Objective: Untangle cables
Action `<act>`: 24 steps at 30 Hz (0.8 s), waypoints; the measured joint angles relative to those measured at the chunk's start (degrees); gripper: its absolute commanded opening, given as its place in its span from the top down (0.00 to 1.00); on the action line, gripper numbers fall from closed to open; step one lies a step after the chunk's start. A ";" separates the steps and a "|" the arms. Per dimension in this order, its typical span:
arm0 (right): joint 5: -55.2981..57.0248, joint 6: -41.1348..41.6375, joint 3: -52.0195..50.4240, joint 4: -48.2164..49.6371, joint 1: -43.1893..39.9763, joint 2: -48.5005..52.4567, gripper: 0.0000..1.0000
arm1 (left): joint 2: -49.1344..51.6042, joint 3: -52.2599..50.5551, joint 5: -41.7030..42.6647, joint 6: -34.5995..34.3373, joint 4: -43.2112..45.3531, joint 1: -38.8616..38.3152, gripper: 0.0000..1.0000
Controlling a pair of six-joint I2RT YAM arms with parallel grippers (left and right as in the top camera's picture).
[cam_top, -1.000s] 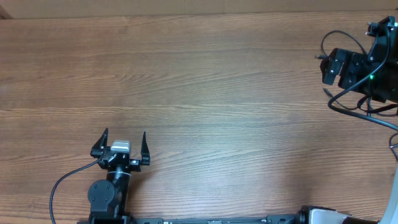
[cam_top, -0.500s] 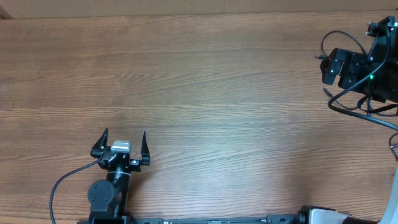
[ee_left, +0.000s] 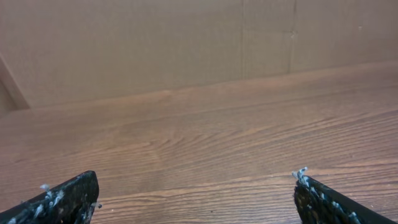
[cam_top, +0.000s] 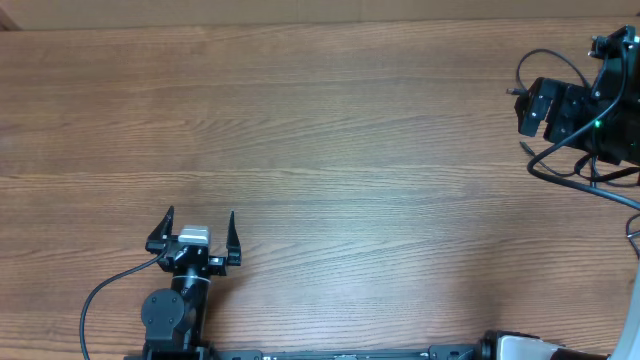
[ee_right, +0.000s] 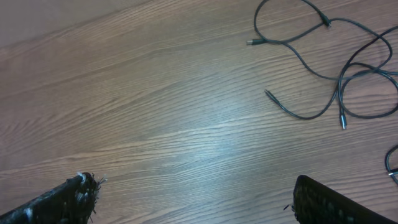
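The cables (ee_right: 338, 93) are thin black cords with small plugs, lying in loose overlapping loops on the wooden table at the upper right of the right wrist view. In the overhead view, thin cords (cam_top: 530, 58) curl around the right arm at the table's far right edge. My right gripper (ee_right: 194, 186) is open and empty above bare wood, well short of the cords; it also shows in the overhead view (cam_top: 528, 108). My left gripper (cam_top: 200, 214) is open and empty at the front left, far from the cables, and the left wrist view (ee_left: 196, 180) shows only bare wood between its fingertips.
The wooden table (cam_top: 330, 150) fills the overhead view. A beige wall (ee_left: 186, 43) stands behind its far edge. A thicker black arm wire (cam_top: 95, 300) loops beside the left arm's base.
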 measured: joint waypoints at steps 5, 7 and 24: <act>-0.02 0.02 0.00 0.00 0.00 0.00 0.00 | 0.00 0.00 0.00 0.00 0.00 0.00 0.00; -0.02 0.02 0.00 0.04 0.00 0.00 0.00 | 0.00 0.00 0.00 0.00 0.00 0.00 0.00; -0.26 0.00 0.00 3.96 0.00 0.00 0.00 | 0.00 0.00 0.00 0.00 0.00 0.00 0.00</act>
